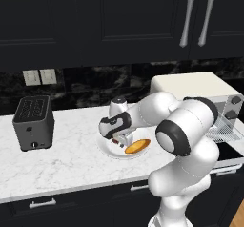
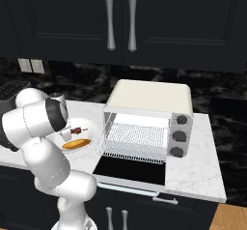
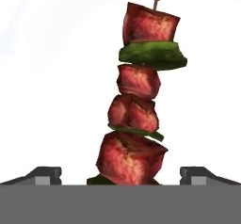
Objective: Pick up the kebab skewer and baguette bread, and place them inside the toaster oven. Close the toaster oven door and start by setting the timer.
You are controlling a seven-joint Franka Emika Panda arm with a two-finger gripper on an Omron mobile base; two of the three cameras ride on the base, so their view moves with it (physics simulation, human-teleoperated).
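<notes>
The kebab skewer (image 3: 136, 110), red-brown meat chunks with green slices on a thin stick, lies on a white plate (image 1: 110, 151) on the counter. My gripper (image 3: 121, 173) is directly over it, open, with one fingertip on each side of the skewer's near end and not closed on it. The golden-orange baguette bread (image 1: 137, 146) lies on the same plate just right of the gripper (image 1: 117, 140). From the right, the skewer (image 2: 78, 130) sits behind the baguette (image 2: 76, 143). The cream toaster oven (image 2: 149, 98) stands to the right, its door (image 2: 130, 171) folded down open and its wire rack showing.
A dark grey slot toaster (image 1: 32, 122) stands at the left of the marble counter. Dark upper cabinets with silver handles (image 2: 110, 19) hang above. My own arm's elbow (image 1: 183, 128) bulks between the plate and the toaster oven (image 1: 190, 85).
</notes>
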